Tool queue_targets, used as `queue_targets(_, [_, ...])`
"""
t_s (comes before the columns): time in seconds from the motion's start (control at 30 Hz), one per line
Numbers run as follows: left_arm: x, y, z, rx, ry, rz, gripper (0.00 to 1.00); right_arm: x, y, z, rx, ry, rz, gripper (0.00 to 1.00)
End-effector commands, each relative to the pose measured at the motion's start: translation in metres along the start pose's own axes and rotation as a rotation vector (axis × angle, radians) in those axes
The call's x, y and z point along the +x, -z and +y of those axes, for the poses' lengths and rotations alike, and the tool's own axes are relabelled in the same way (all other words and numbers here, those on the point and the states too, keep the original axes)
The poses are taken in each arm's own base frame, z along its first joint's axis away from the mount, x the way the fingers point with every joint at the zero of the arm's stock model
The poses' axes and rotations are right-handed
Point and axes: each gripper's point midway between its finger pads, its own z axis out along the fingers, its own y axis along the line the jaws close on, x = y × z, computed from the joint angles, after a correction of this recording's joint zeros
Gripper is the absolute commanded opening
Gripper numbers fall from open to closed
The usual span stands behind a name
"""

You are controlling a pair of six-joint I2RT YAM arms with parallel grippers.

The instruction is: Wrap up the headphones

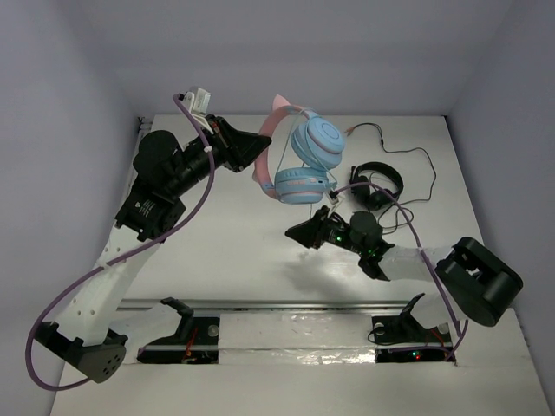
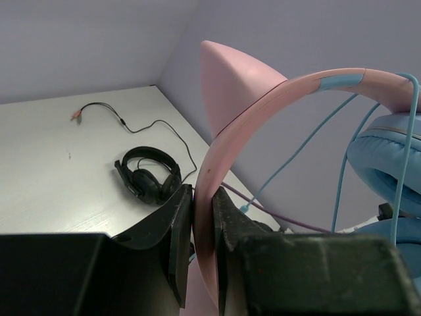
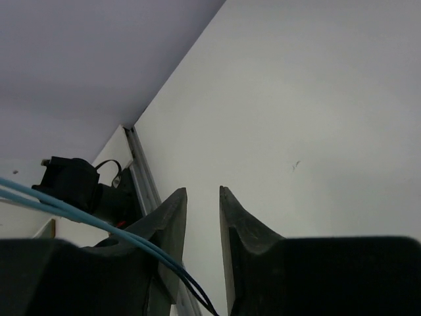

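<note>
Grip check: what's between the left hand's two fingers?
The pink cat-ear headband of the light-blue over-ear headphones, clamped between both fingers; left wrist view shows it.

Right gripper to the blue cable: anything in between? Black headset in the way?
Nothing visible. The light-blue cable lies across one finger of the right gripper, whose jaws are slightly apart. The black headphones sit on the table off to the side. Left gripper clamps the pink headband.

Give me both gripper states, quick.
Left gripper: closed on the pink headband of the headphones.
Right gripper: slightly open, nothing clamped; the light-blue cable runs past it.
</note>
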Motion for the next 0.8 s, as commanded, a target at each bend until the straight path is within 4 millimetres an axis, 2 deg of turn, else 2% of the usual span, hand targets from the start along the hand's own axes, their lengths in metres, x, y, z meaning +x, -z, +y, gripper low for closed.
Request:
queue_targets(0.0, [-0.060, 0.010, -0.036, 0.080, -0.006, -0.200, 0.00, -0.009, 0.000, 0.013, -0.058, 0.019, -0.051, 0.34])
queue_targets(0.1, [-0.067, 0.012, -0.031, 0.058, 0.000, -0.242, 0.00, -0.003, 0.000, 0.013, -0.059, 0.015, -0.035, 0.33])
queue_targets(0.23, [-0.070, 0.011, -0.023, 0.020, 0.008, -0.267, 0.00, 0.004, -0.001, 0.011, -0.035, 0.005, -0.026, 0.00])
queue_targets(0.3, [-0.073, 0.011, -0.017, -0.012, 0.000, -0.284, 0.00, 0.011, -0.001, 0.006, -0.008, -0.005, -0.009, 0.00])
queue_targets(0.37, [-0.077, 0.010, -0.005, -0.072, -0.002, -0.318, 0.00, 0.026, -0.001, 0.006, 0.018, -0.025, 0.037, 0.00])
queue_targets(0.4, [-0.079, 0.010, 0.001, -0.101, -0.005, -0.331, 0.00, 0.026, -0.002, 0.007, 0.043, -0.026, 0.033, 0.00])
queue_targets(0.43, [-0.081, 0.010, 0.017, -0.171, -0.001, -0.360, 0.00, 0.030, -0.006, 0.017, 0.041, -0.020, 0.049, 0.00])
queue_targets(0.47, [-0.080, 0.008, 0.027, -0.207, -0.002, -0.369, 0.00, 0.042, -0.005, 0.013, 0.089, -0.026, 0.093, 0.00])
queue_targets(0.53, [-0.076, 0.010, 0.059, -0.338, 0.001, -0.416, 0.00, 0.041, -0.007, 0.020, 0.125, -0.019, 0.091, 0.00])
queue_targets(0.6, [-0.070, 0.010, 0.079, -0.404, 0.006, -0.439, 0.00, 0.051, -0.009, 0.036, 0.136, -0.017, 0.136, 0.00])
queue_targets(0.63, [-0.065, 0.013, 0.098, -0.474, 0.006, -0.462, 0.00, 0.051, -0.009, 0.041, 0.147, -0.015, 0.134, 0.00])
queue_targets(0.67, [-0.058, 0.011, 0.108, -0.506, 0.014, -0.460, 0.00, 0.058, -0.009, 0.051, 0.146, -0.015, 0.168, 0.00])
queue_targets(0.77, [-0.043, 0.009, 0.139, -0.610, 0.006, -0.458, 0.00, 0.065, -0.006, 0.059, 0.180, -0.005, 0.193, 0.00])
